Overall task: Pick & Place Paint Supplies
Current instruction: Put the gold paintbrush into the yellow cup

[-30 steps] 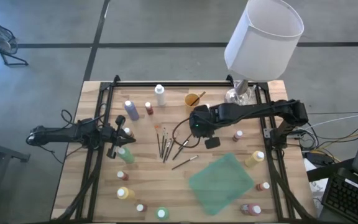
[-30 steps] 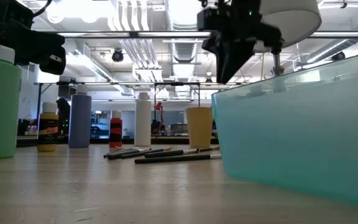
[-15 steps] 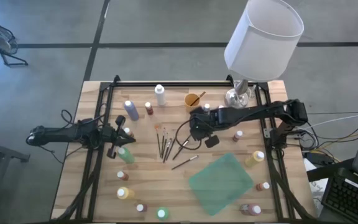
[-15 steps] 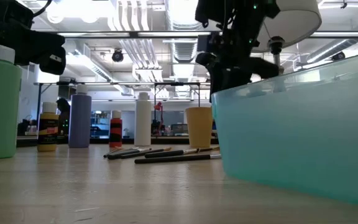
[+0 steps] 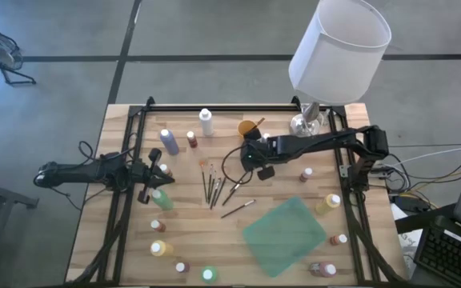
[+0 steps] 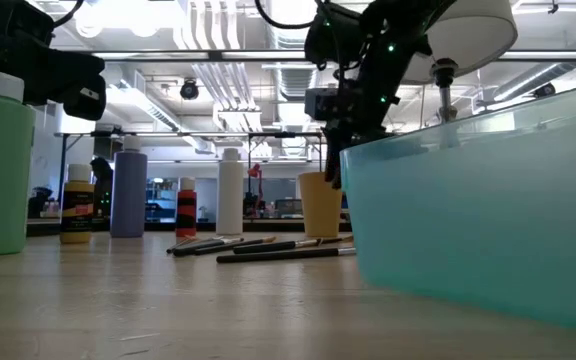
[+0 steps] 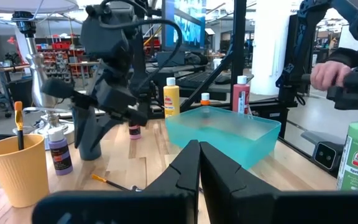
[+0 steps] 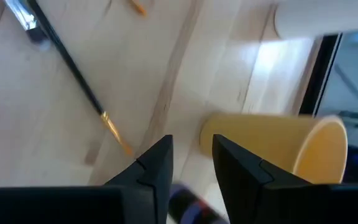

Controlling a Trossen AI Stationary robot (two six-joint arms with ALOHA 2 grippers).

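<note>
Although the teal bin (image 5: 285,234) sits ready on the table (image 5: 238,220), the high view shows nothing inside it, so by my reading the sorting has barely begun. The right gripper (image 5: 252,157) hangs low over the boards with its jaws spread a little and nothing between them; the yellow cup (image 8: 272,146) with a brush standing in it lies just beyond the fingertips, a small purple-labelled bottle (image 7: 59,151) is just beside them, and a loose brush (image 8: 73,81) lies off to one side, apart. The bin is well in front of this gripper. The remaining brushes (image 5: 214,186) lie bunched between the two grippers, none lifted. The left gripper (image 5: 149,172) waits at its own table edge, jaws pressed together and holding nothing, with a green bottle (image 5: 162,199) just beside it. Bottles are still scattered along every edge of the table. Judgement: every bottle and brush remains to be moved; a first pick near the cup looks to be the step in hand.
</note>
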